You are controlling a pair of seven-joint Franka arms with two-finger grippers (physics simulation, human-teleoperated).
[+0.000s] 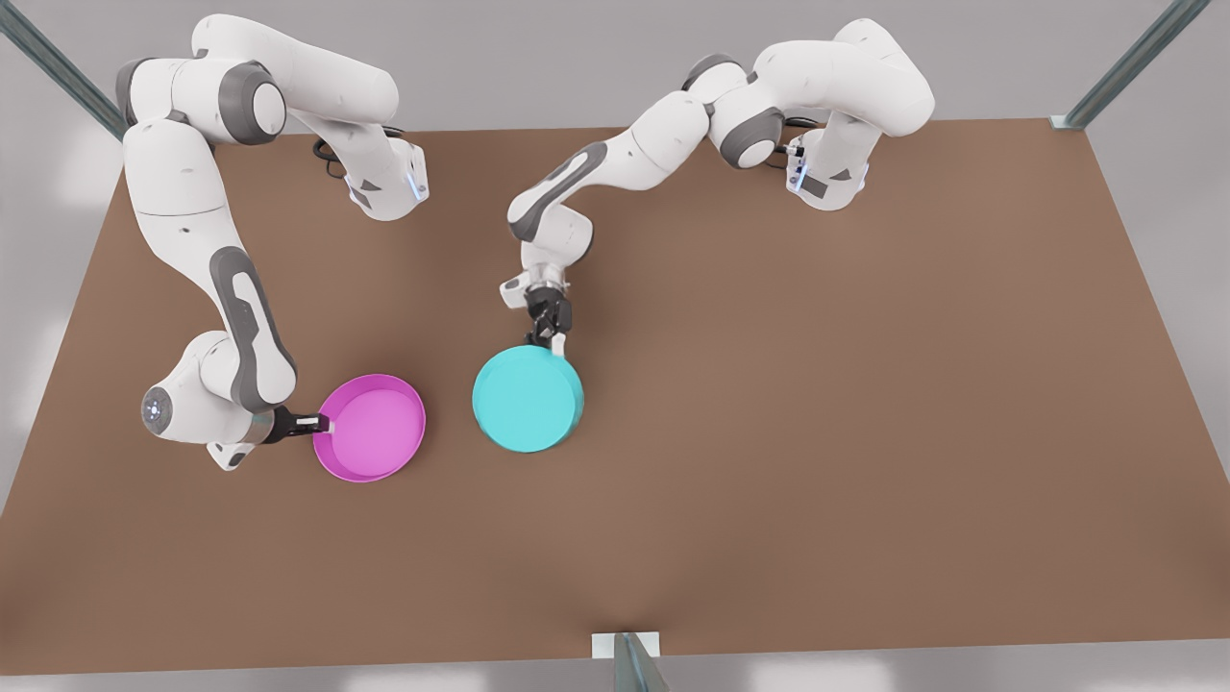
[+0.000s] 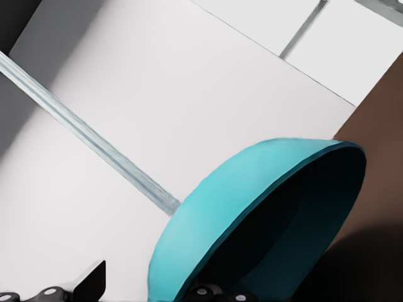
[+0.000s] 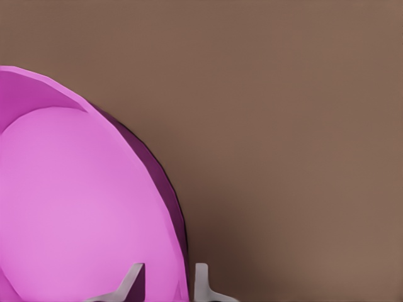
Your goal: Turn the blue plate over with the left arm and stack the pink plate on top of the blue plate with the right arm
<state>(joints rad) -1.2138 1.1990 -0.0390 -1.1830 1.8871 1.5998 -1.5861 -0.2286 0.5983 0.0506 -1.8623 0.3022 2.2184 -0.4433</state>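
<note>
The brown table [image 1: 769,432] carries both dishes. The right arm [image 1: 240,327] reaches the pink plate [image 1: 370,428], which lies rim up beside the blue plate [image 1: 527,399]. The left arm [image 1: 577,192] holds the blue plate, base facing the front camera; the left wrist view shows its dark hollow [image 2: 296,226] tilted off the table. The left gripper [image 1: 550,332] clamps its far rim. The right gripper [image 1: 315,423] straddles the pink rim, fingers [image 3: 200,280] narrow.

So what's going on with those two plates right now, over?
Left gripper shut on blue plate, plate tilted, underside showing. Right gripper straddling pink plate rim, plate upright on table. Plates apart, nothing between them.
</note>
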